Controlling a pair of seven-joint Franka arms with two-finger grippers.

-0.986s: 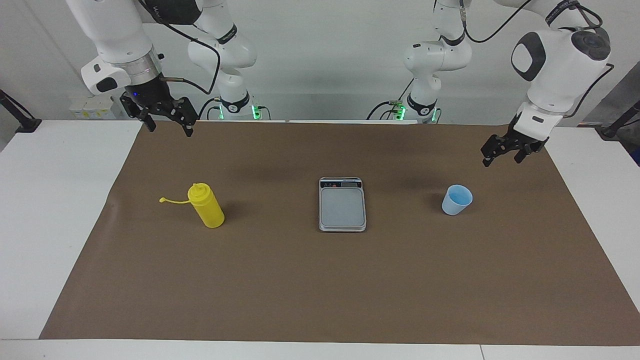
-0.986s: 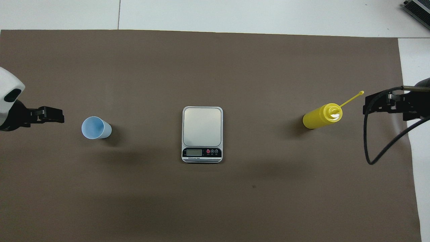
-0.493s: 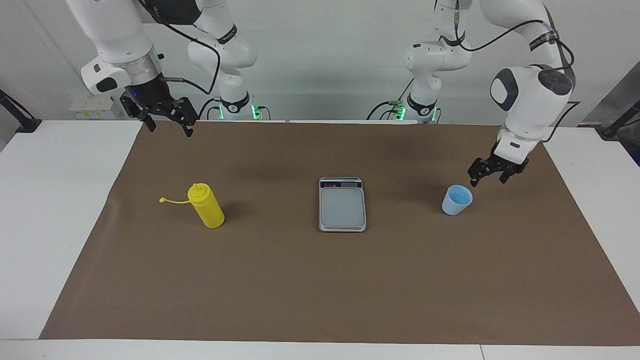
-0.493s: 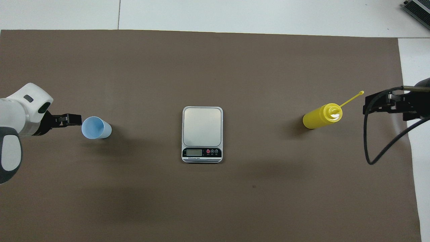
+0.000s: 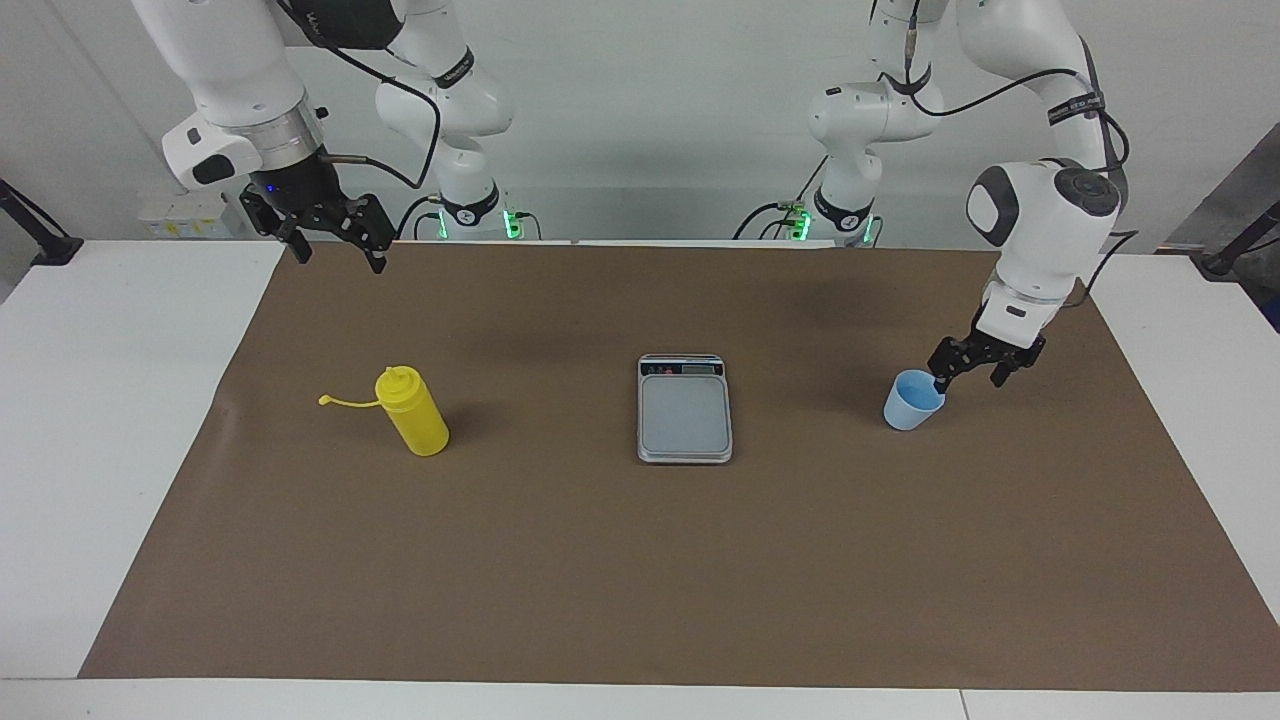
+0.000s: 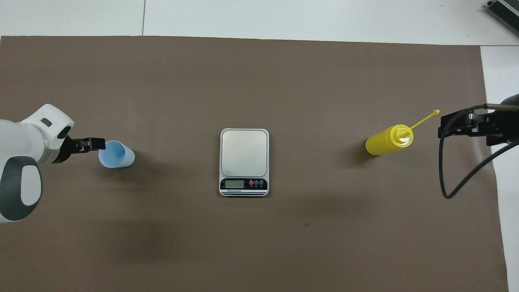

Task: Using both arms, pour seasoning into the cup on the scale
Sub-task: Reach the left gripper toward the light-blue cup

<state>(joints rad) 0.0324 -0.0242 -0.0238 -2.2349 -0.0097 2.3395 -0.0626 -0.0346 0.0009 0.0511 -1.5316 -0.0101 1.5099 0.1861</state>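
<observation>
The light-blue cup stands upright on the brown mat toward the left arm's end of the table. My left gripper is open and low at the cup's rim, one fingertip over the rim edge and the other outside it. The silver-grey scale lies mid-table with nothing on its plate. The yellow seasoning bottle stands toward the right arm's end, cap strap sticking out. My right gripper waits open, raised over the mat's edge near that bottle.
A brown mat covers most of the white table. A black cable loops down from the right wrist. Nothing else stands on the mat.
My left gripper has come down and toward the cup, from well above the mat to the cup's rim. The right arm, bottle, scale and cup have not moved.
</observation>
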